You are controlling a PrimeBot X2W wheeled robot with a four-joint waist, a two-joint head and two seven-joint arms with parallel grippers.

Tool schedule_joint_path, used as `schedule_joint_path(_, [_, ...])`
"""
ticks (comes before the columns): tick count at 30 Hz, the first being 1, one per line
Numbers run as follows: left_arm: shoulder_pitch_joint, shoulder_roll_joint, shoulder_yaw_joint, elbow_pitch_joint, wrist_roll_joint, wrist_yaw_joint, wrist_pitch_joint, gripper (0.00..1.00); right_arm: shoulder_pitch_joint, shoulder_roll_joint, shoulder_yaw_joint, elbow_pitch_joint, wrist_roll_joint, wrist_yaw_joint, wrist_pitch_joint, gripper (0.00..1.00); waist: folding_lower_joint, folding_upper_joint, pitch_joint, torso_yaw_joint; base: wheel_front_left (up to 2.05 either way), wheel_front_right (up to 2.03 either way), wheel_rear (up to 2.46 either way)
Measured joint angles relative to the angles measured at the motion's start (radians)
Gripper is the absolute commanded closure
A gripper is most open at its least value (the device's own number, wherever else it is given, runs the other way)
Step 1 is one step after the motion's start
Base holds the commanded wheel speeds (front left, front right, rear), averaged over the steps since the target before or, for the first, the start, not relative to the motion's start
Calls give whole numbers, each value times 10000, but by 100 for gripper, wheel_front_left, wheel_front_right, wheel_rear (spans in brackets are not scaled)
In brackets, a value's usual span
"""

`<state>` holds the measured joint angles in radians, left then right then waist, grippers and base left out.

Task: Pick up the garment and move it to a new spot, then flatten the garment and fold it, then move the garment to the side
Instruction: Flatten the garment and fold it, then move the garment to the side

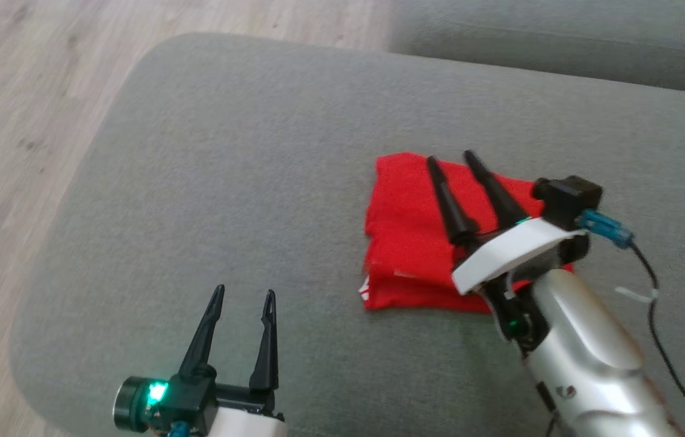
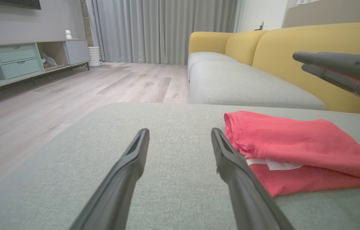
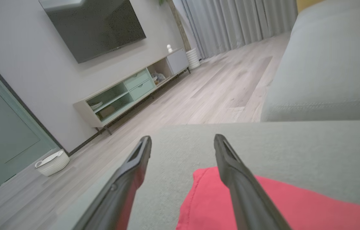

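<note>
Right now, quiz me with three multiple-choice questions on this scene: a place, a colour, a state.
1. Where does the garment lie? A on the floor; B on the grey cushion; C in a basket.
2. Its colour? A blue; B white; C red.
3. The right gripper is? A open above the garment; B shut on the garment; C shut on a cable.
Answers: B, it lies folded on the cushion; C, the cloth is red; A, its jaws stand apart, gripping nothing.
</note>
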<state>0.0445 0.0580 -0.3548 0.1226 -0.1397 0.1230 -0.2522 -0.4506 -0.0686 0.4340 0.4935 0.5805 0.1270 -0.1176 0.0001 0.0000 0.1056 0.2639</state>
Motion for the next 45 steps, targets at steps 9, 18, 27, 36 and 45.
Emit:
schedule_joint_path(9, [47,-10,270,6,0,-4,0,0,1045,-1018,-1267,-88,-359,0,-957,0,-1,0,-687,-831,0,0,0])
schedule_joint_path(18, [1070,-13,953,15,-272,8,0,0,3855,-1292,-3035,-1166,-1847,0,-1306,0,-2,0,-1523,-1588,0,0,0])
schedule_joint_path(27, [1702,-13,1411,255,-194,4,2,0,6298,-343,-3856,-2562,-4360,0,-1331,0,-3,0,-2080,-2230,0,0,0])
schedule_joint_path(36, [1883,-12,1628,328,-192,-4,2,0,6698,-63,-3908,-2767,-4773,0,-1331,0,-2,0,-2362,-2539,0,0,0])
schedule_joint_path(45, [1882,-12,1639,355,-84,-104,2,0,6700,-15,-3952,-2765,-4750,0,-1331,0,-1,0,-2189,-2446,0,0,0])
